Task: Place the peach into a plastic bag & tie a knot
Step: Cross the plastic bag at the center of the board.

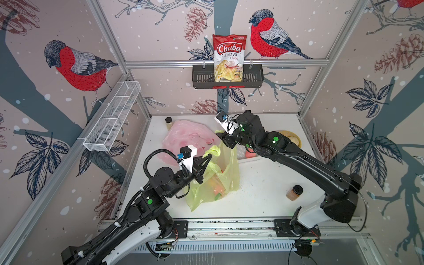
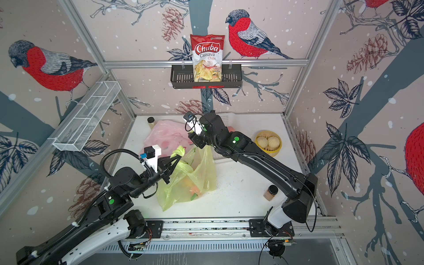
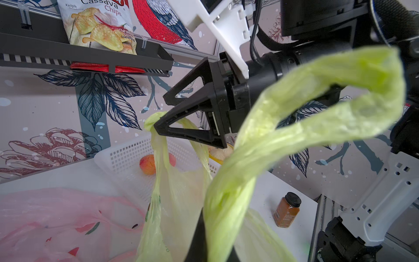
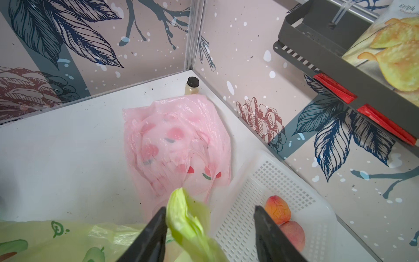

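The flimsy, slippery yellow-green plastic bag (image 1: 229, 169) seems best held by its handles: left gripper (image 1: 209, 157) pinches one, right gripper (image 4: 209, 208) gapes around the other.

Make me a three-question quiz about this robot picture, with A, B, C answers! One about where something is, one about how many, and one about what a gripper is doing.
1. Where is the chips bag?
A. flat on the table
B. standing in the black wall basket
C. inside the pink bag

2. How many peaches can you see in the white basket?
A. two
B. five
C. none

3. What is the left gripper doing?
A. it is wide open and empty
B. it is shut on a handle of the green bag
C. it is shut on a peach

Answers:
1 B: the chips bag stands in the black basket hung on the back wall.
2 A: the right wrist view shows two peaches side by side.
3 B: its fingers pinch the green handle in both top views.
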Controlling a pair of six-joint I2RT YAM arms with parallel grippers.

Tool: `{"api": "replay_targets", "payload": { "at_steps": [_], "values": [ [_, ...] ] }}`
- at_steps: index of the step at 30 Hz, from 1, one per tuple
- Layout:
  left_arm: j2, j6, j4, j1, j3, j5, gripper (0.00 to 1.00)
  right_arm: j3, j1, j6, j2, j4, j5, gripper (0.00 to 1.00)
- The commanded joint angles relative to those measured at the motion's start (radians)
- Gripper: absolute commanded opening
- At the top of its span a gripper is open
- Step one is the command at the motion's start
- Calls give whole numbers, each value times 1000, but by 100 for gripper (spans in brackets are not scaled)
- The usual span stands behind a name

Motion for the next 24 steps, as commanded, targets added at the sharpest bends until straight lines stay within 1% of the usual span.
{"api": "replay_targets", "payload": {
  "at_steps": [1, 4, 6, 8, 10, 12, 14, 17, 20, 24],
  "values": [
    [1, -15, 27, 7, 0, 19, 0, 13, -2, -12, 5, 7, -43, 55],
    [5, -19, 27, 12, 1, 25, 0, 19, -8, -19, 6, 16, -56, 41],
    [6, -21, 24, 14, 1, 27, 0, 19, -14, -18, 7, 20, -76, 28],
    [5, -26, 19, 19, 2, 23, 0, 8, -18, -13, -5, 39, -86, 12],
    [7, -34, 6, 27, 4, 4, 0, -15, -18, 4, -29, 58, -88, 1],
    [17, -52, -18, 44, 13, -22, 0, -66, -17, 29, -80, 85, -112, 0],
    [37, -71, -43, 63, 21, -35, 0, -166, -14, 57, -152, 146, -166, 0],
    [81, -99, -79, 76, 35, -40, 0, -319, 38, 84, -275, 238, -169, 0],
    [134, -117, -100, 76, 44, -41, 0, -382, 107, 109, -338, 249, -158, 0],
    [211, -115, -108, 76, 63, -16, 0, -393, 188, 114, -348, 248, -109, 0]
  ]
}}
